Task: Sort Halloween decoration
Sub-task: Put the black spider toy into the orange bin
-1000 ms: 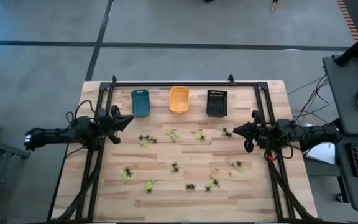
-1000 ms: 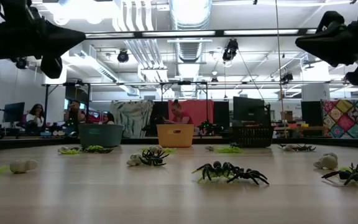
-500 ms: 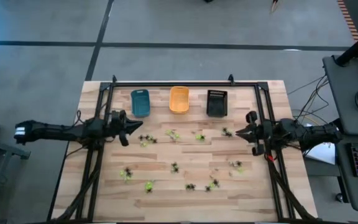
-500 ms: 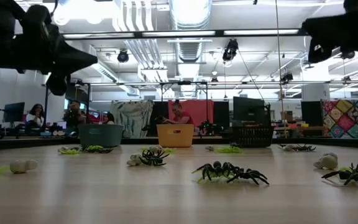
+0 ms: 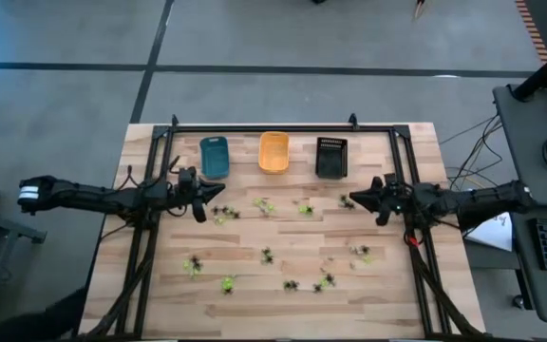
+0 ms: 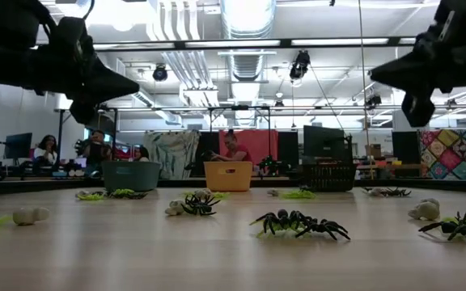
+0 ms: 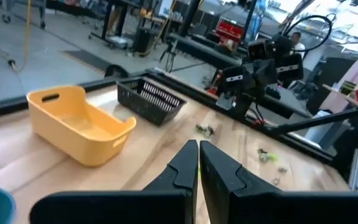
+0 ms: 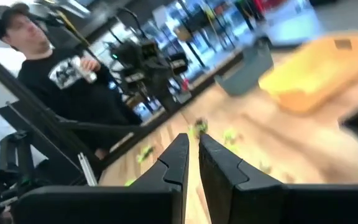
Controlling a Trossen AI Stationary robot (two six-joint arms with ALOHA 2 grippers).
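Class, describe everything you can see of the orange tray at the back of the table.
The orange tray is a small rectangular bin of smooth yellow-orange plastic with rounded corners, a flared rim and a slot handle in one end wall. It sits upright on the wooden table, in the middle of the back row, and looks empty. No gripper touches it.

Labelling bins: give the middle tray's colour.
Orange middle tray, clearest in the high view.
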